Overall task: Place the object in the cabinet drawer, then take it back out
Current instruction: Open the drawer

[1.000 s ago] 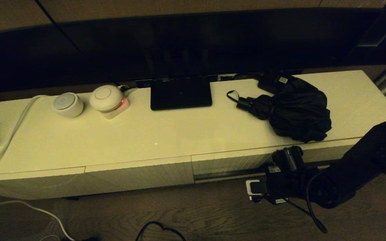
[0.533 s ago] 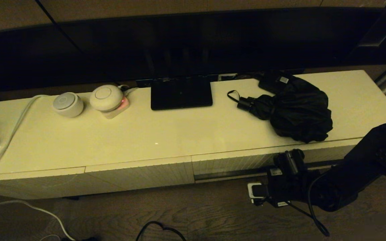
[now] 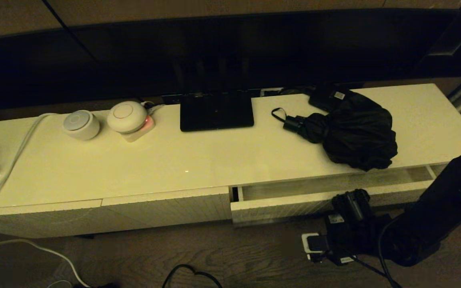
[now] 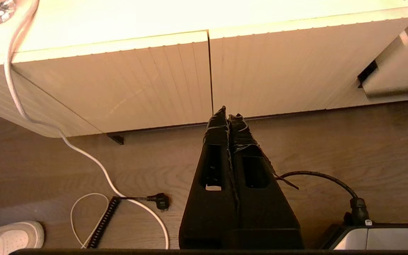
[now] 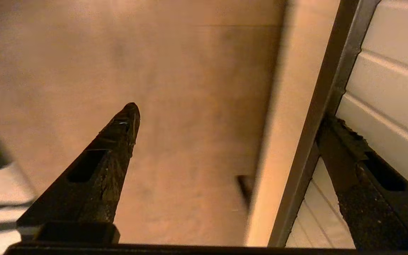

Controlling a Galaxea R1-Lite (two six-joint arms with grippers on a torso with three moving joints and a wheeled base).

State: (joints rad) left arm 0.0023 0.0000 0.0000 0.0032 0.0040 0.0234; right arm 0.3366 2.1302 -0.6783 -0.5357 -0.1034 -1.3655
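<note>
The black folding umbrella (image 3: 354, 134) lies on the cabinet top at the right, handle and wrist loop pointing left. Below it the wide ribbed cabinet drawer (image 3: 278, 208) stands partly pulled out, showing a strip of its inside (image 3: 326, 182). My right gripper (image 3: 348, 202) is low against the drawer front. In the right wrist view it (image 5: 228, 113) is open, with one finger (image 5: 345, 156) against the dark slot strip (image 5: 331, 106) beside the ribbed front (image 5: 391, 81) and the other finger free. My left gripper (image 4: 228, 113) hangs shut and empty above the floor, before the narrower fronts.
A flat black stand (image 3: 216, 111) and a small black box with a white label (image 3: 326, 98) sit at the back of the top. Two round white devices (image 3: 81, 125) and a white cable (image 3: 14, 160) lie at the left. Cables (image 4: 83, 159) run over the wooden floor.
The drawer has slid out toward me from its shut position, and my right gripper has drawn back with its front. The umbrella has not moved.
</note>
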